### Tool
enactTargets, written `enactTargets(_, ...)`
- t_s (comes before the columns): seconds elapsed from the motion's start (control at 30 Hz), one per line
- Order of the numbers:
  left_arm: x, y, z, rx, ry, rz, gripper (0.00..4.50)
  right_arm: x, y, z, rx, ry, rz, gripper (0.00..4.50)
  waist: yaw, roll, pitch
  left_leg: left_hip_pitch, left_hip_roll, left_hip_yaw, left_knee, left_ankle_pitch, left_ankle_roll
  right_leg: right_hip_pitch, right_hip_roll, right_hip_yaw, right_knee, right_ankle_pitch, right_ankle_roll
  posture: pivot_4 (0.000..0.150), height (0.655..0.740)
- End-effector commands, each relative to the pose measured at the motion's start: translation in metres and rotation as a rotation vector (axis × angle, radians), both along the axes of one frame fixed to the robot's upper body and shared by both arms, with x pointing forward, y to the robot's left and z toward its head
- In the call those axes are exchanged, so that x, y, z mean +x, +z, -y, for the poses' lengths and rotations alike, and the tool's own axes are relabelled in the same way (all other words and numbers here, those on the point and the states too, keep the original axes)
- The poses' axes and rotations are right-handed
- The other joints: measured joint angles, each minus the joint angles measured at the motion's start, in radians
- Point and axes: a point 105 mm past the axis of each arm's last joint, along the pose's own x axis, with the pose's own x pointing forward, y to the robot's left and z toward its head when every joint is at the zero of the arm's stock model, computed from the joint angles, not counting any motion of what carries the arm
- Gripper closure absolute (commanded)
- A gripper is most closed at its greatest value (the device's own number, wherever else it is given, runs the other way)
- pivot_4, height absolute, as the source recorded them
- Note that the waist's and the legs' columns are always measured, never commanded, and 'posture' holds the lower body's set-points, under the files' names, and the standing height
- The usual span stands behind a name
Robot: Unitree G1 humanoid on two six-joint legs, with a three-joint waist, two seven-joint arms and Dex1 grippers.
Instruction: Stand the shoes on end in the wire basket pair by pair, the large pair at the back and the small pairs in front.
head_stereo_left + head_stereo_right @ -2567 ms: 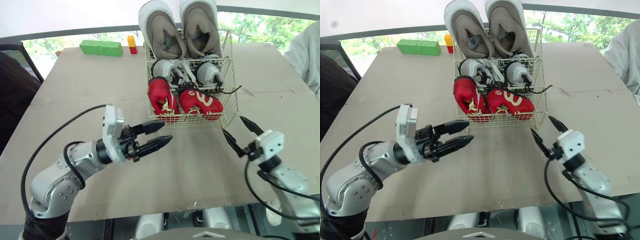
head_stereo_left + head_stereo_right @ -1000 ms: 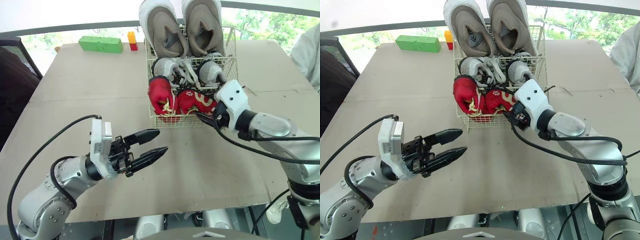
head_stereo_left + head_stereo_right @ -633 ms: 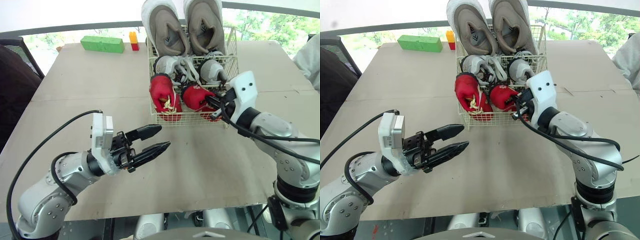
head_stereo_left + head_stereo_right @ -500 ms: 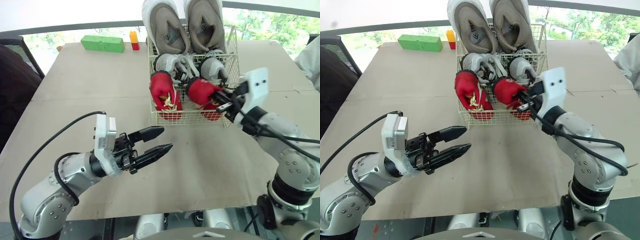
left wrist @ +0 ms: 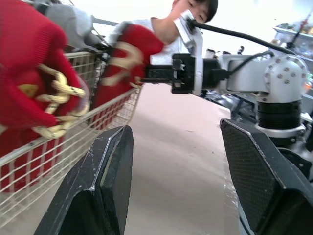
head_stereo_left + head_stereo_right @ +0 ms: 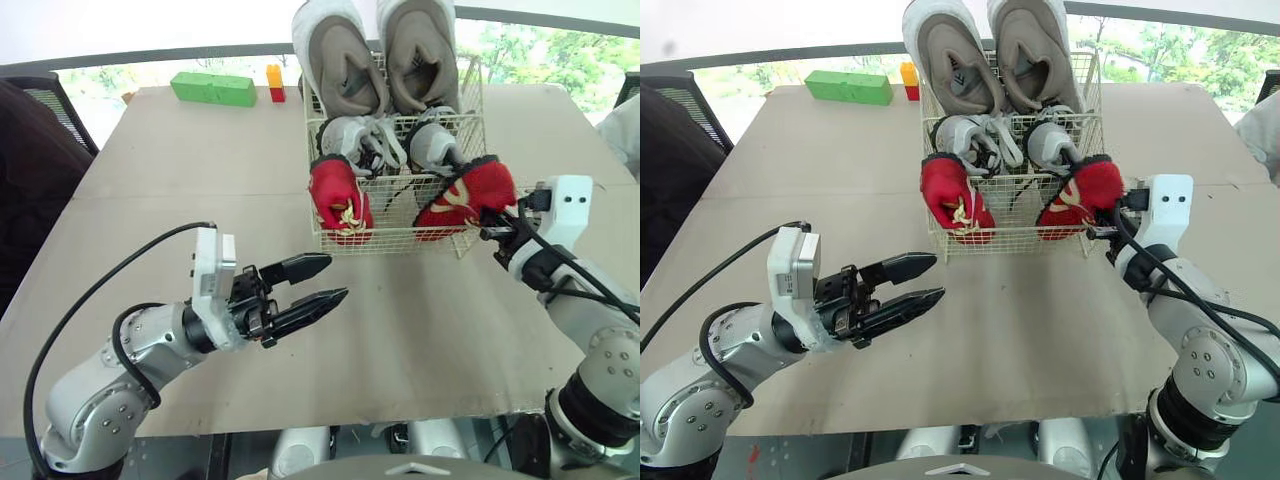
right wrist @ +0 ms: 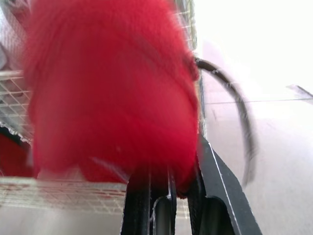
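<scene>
No word or number can be read: the red shoe [image 6: 1082, 195] in the right hand [image 6: 1108, 222] carries a pale curved emblem [image 5: 119, 50], and the large shoe [image 6: 945, 45] beyond it a small dark mark [image 6: 959, 62].

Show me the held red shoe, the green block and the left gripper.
held red shoe [image 6: 468, 193], left eye view, its red upper.
green block [image 6: 213, 88], left eye view, its top face.
left gripper [image 6: 336, 278], left eye view, between its fingertips.

basket [image 6: 393, 228] front-right seemingly free, red shoe [image 6: 468, 196] overhanging
</scene>
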Motion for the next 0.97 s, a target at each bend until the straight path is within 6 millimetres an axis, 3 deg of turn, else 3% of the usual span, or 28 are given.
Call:
enactTargets(0.03,0.001,0.001,-0.002,0.007,-0.003,0.021,1.37,0.004,-0.009,0.012,-0.026,-0.058,-0.051,4.43,0.001,0.000,-0.001,0.000,0.000,-0.001,0.000,0.000,0.000,0.000,0.000,0.000,0.000,0.000,0.000,0.150,0.7400)
enactTargets(0.23,0.002,-0.005,-0.005,0.007,0.007,0.016,1.37,0.004,0.000,-0.002,-0.038,0.032,-0.022,4.43,-0.003,0.000,0.000,0.000,0.000,0.000,0.000,0.000,0.000,0.000,0.000,0.000,0.000,0.000,0.000,0.150,0.7400)
enactTargets(0.33,0.002,-0.007,-0.005,0.010,0.019,0.007,1.37,-0.001,0.001,0.001,-0.122,0.075,-0.008,3.46,-0.005,0.000,0.000,0.000,0.000,0.000,0.000,0.000,0.000,0.000,0.000,0.001,0.000,0.000,0.000,0.150,0.7400)
enactTargets(0.53,0.004,-0.014,-0.012,0.048,0.092,-0.024,1.37,-0.027,0.007,0.019,-0.313,0.253,0.052,0.70,0.008,-0.001,-0.001,-0.002,-0.001,-0.001,0.000,-0.001,0.001,0.000,-0.002,-0.001,-0.002,-0.001,0.001,0.150,0.7400)
enactTargets(0.67,0.001,-0.026,-0.022,0.108,0.159,-0.054,1.37,-0.058,0.006,0.039,-0.341,0.432,0.068,0.70,0.004,0.001,0.000,-0.004,-0.001,-0.001,0.000,-0.002,0.004,0.000,-0.004,-0.001,-0.005,-0.002,0.004,0.150,0.7400)
enactTargets(0.8,-0.007,-0.048,-0.042,0.180,0.207,-0.120,1.37,-0.084,-0.014,0.071,-0.317,0.531,0.039,0.70,-0.002,0.001,0.000,-0.002,0.001,0.000,-0.001,-0.002,0.004,0.001,-0.003,0.000,-0.005,-0.002,0.004,0.150,0.7400)
enactTargets(0.97,-0.014,-0.065,-0.055,0.228,0.188,-0.180,1.37,-0.092,-0.031,0.096,-0.353,0.545,0.030,0.70,0.001,0.002,0.000,0.000,0.002,0.000,-0.001,-0.002,0.004,0.002,-0.003,0.001,-0.005,-0.004,0.007,0.150,0.7400)
